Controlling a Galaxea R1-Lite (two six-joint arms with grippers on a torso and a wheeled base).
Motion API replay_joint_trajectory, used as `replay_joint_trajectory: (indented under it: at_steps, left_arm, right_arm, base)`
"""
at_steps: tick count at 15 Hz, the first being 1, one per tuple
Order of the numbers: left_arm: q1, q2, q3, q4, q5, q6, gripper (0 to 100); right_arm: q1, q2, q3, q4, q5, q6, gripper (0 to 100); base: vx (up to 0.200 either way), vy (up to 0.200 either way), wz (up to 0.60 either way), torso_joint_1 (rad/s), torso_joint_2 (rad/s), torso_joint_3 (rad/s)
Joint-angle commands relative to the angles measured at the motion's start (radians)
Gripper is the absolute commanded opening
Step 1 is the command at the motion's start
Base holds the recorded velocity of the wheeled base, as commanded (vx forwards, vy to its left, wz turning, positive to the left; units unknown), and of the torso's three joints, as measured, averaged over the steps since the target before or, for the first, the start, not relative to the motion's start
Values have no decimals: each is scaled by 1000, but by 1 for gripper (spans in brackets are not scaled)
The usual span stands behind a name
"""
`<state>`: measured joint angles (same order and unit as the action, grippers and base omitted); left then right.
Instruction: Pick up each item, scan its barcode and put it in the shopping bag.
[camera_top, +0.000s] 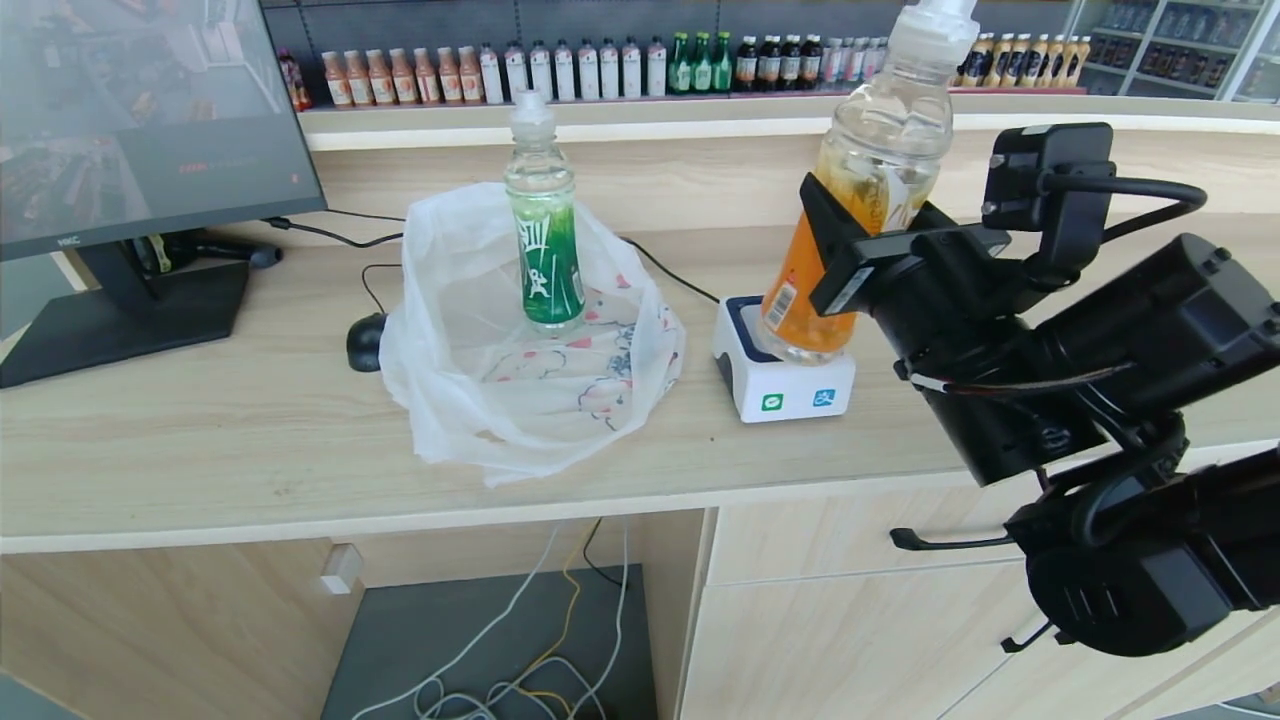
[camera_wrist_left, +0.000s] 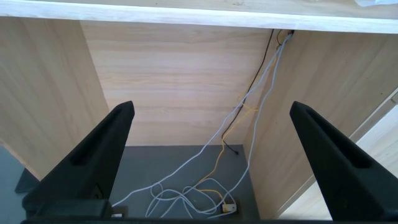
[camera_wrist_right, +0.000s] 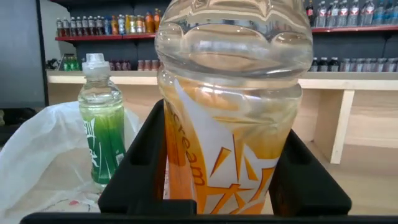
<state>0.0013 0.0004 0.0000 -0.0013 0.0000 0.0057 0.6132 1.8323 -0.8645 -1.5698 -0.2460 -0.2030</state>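
Quick status from my end of the rig. The right gripper is clamped around the orange bottle, about mid-body, with 1 black finger showing along the label side in the head view. In the right wrist view the gripper has both fingers hugging the bottle on either side, so it's a solid hold.

The bottle is tilted, cap leaning up and to the right, and its base sits right at the top of the white scanner on the counter. I can't tell if the base actually touches the scanner or just hangs over it. The barcode on the label faces down toward the scanner side.

Just left of the scanner is the shopping bag, white and see-through, open and slumped on the counter. A green bottle stands upright inside it, cap on. The right wrist view also catches that green bottle and the bag off beside the orange one.

The left gripper is down low, looking into the recess under the counter, fingers spread wide with nothing between them. Loose cables lie on the floor in there.

Other stuff: a monitor at the far left of the counter, a black mouse touching the bag's left edge, and a shelf of drinks behind.
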Motion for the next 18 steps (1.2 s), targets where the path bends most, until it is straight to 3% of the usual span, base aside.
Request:
replay_joint_trajectory:
  at_steps: [1,3,15,18]
  left_arm:
    - [0,0,0,0,0,0,100]
    - [0,0,0,0,0,0,100]
    - [0,0,0,0,2,-4,100]
    - [0,0,0,0,0,-1,100]
  right_arm:
    - [0,2,-4,-1,-9,2,0]
    - [2,1,-7,-1,-12,5,0]
    - [45,10,-22,-1,-12,17,0]
    - [49,62,-68,-1,-12,17,0]
  base:
    - [0,0,0,0,0,0]
    - [0,0,0,0,0,0]
    - [0,200,0,4,2,3]
    - [0,0,0,0,0,0]
